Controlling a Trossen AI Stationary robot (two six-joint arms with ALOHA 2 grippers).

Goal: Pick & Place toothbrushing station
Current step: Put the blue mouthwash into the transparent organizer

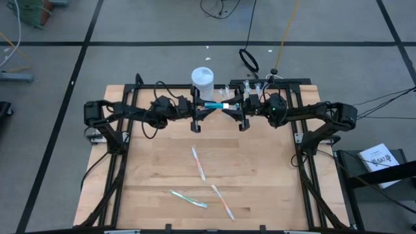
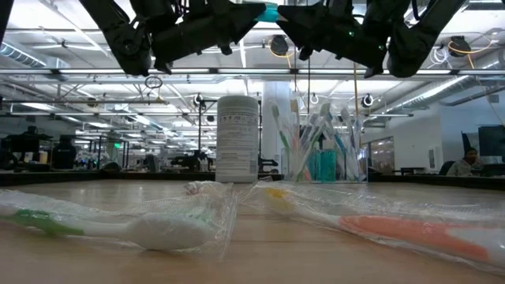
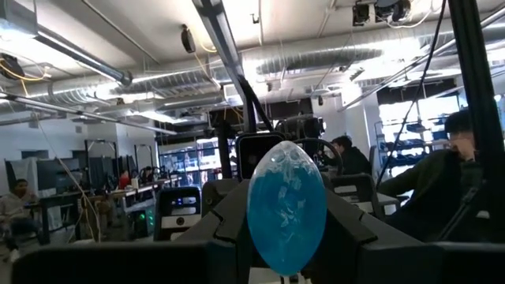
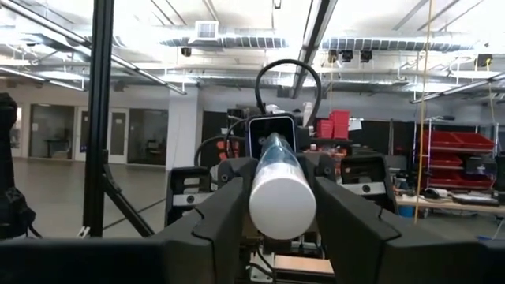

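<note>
**Both claws on one blue tube, high at the table's far edge**

Left claw (image 1: pixel 203 109) and right claw (image 1: pixel 235 108) meet nose to nose over the far middle of the table (image 1: pixel 149 162). A small blue tube (image 1: pixel 216 105) lies level between them. Each claw has one end of it: the blue end toward the left claw, the white cap end toward the right claw.

Left wrist view: crimped blue end of the tube (image 3: pixel 286 207) faces the camera, nipped between the two dark fingers (image 3: pixel 225 217), which are closed in on it. Right wrist view: round white cap end (image 4: pixel 282 207) faces the camera, fingers (image 4: pixel 225 209) closed against its sides. Low view: tube (image 2: pixel 268 11) hangs well above the tabletop.

On the table:
- White canister (image 1: pixel 202 80) upright at the far edge, near the left claw.
- Clear cup of toothbrushes (image 2: pixel 316 150) upright just beside the canister, seen in the low view.
- Three wrapped toothbrushes flat on the wood, nearer the front: one pale (image 1: pixel 198 163) in the middle, one green-accented (image 1: pixel 188 198) to the left front, one orange-pink (image 1: pixel 223 202) to the right front. All well apart from both claws.

People sit at desks in the room behind.
</note>
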